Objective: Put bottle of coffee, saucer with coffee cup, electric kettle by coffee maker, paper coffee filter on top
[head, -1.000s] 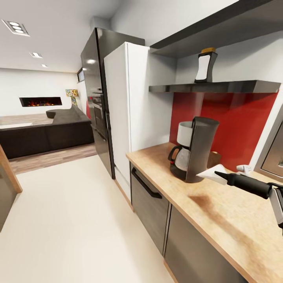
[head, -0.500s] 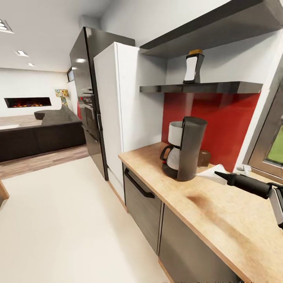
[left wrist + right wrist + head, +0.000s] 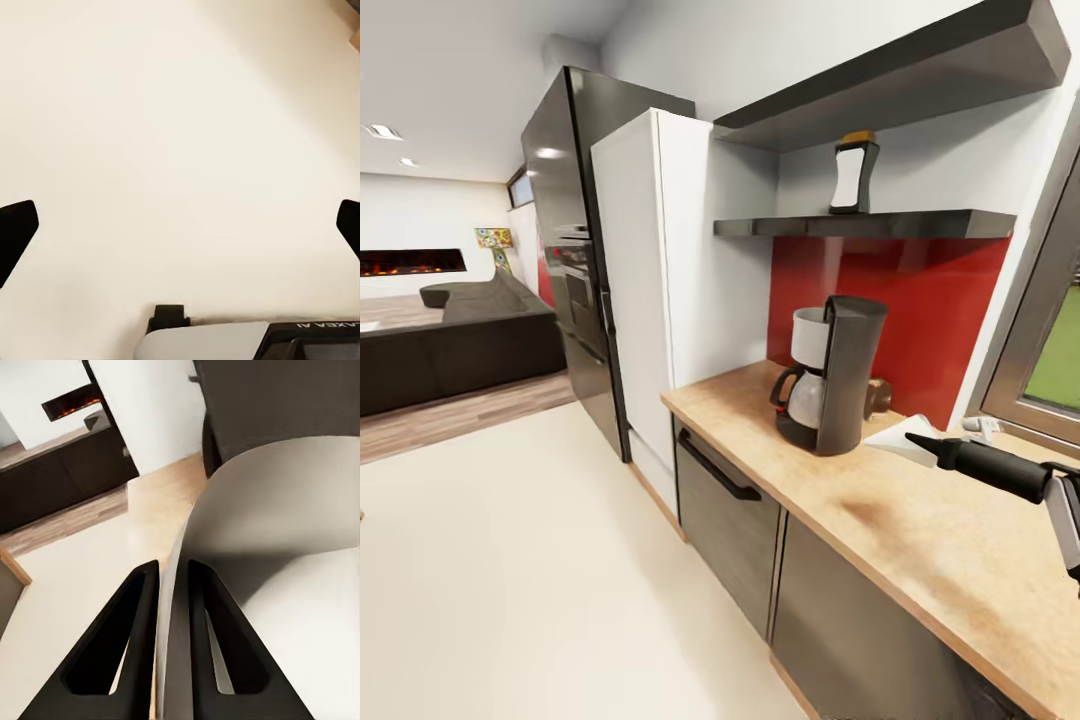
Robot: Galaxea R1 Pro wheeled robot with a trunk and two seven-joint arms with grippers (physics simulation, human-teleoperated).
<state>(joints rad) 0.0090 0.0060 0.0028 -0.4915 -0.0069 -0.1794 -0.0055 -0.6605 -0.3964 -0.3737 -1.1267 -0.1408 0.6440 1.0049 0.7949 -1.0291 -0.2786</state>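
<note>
The black coffee maker with its silver carafe stands on the light-wood countertop in front of a red backsplash. Just beside it, above the counter, my right gripper is shut on the white paper coffee filter. In the right wrist view the black fingers pinch the filter's edge, with the coffee maker's dark body close ahead. The bottle of coffee stands on the dark kitchen shelf above the machine. My left gripper is open over pale floor.
A white tall cabinet and a black fridge stand at the counter's far end. A small white object lies by the window frame. A small brown thing sits behind the coffee maker. Pale open floor spreads beside the cabinets.
The whole head view has shifted, so the camera has moved; fridge and lounge slid left in the picture. The right gripper still holds the filter at the same spot beside the coffee maker.
</note>
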